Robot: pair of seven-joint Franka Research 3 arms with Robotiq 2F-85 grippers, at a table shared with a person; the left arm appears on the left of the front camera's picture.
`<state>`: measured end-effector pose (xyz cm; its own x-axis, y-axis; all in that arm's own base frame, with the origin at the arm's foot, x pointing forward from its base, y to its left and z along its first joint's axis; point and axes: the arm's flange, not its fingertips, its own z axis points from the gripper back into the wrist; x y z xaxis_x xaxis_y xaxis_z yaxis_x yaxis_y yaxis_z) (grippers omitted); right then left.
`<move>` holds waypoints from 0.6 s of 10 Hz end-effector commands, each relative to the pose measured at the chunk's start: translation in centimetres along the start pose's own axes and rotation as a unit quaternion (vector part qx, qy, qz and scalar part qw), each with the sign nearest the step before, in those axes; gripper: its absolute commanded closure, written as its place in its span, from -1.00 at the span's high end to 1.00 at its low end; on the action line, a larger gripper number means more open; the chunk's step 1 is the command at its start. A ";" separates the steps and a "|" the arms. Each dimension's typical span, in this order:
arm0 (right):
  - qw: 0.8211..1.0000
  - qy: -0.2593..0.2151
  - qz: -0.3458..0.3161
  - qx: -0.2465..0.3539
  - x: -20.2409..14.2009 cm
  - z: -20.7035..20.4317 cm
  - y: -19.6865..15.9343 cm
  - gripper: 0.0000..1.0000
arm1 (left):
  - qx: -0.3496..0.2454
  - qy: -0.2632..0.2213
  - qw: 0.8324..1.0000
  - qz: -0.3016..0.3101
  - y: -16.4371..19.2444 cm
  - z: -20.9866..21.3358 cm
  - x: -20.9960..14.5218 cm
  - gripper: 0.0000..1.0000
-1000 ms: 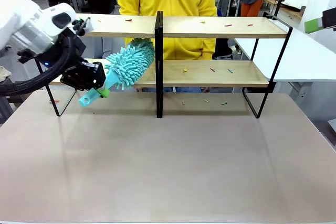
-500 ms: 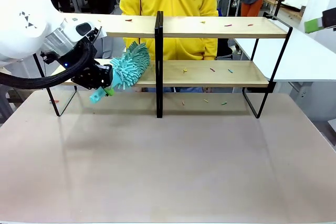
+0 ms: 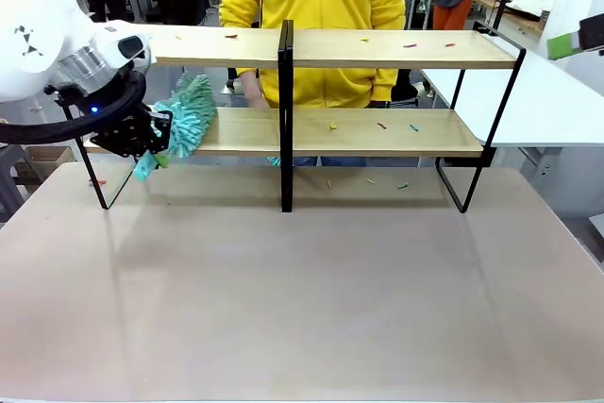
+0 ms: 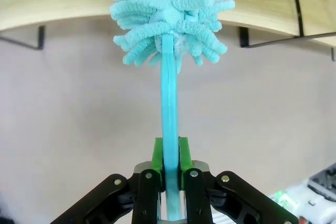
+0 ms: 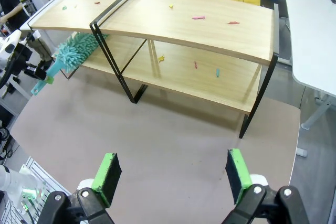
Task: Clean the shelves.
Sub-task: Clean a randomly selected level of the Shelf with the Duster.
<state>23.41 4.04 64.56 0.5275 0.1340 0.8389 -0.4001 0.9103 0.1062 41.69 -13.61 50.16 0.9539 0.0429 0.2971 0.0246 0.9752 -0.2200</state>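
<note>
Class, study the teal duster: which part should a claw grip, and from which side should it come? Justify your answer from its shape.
Grip the duster's slim, straight handle, not the soft, fluffy head. Come in from the free handle end, with pads on opposite sides of the strip. The left claw holds it just so.

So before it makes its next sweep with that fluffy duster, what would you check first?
1. Grip: left gripper shut on the duster handle: ok.
2. Start: duster head at the left end of the lower board of the shelves: ok.
3. Boards free of coloured bits: not ok, several lie on both.
4. Other arm: right gripper open, back from the shelves: ok.
5. Safety: person behind the shelves clear of the sweep: cannot tell.
</note>
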 end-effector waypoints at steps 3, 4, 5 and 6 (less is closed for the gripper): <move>1.000 -0.001 -0.001 0.003 0.1 0.0 -0.1 1.00 | 0.057 0.020 0.995 0.075 0.5 2.1 -2.2 -0.74; 1.000 -0.001 -0.001 0.003 0.1 0.0 -0.1 1.00 | 0.074 0.019 0.993 0.088 0.8 2.2 -2.4 -0.74; 1.000 -0.001 -0.001 0.003 0.1 0.0 -0.1 1.00 | 0.089 0.014 0.990 0.107 1.3 2.4 -2.5 -0.74; 1.000 -0.001 -0.001 0.003 0.1 0.0 -0.1 1.00 | 0.090 0.009 0.989 0.117 1.5 2.8 -2.6 -0.74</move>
<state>23.41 4.04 64.56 0.5275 0.1340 0.8389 -0.4001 0.9103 0.1062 38.94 -11.54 51.63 0.9455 0.2263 0.2343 -0.1971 0.9701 -0.1414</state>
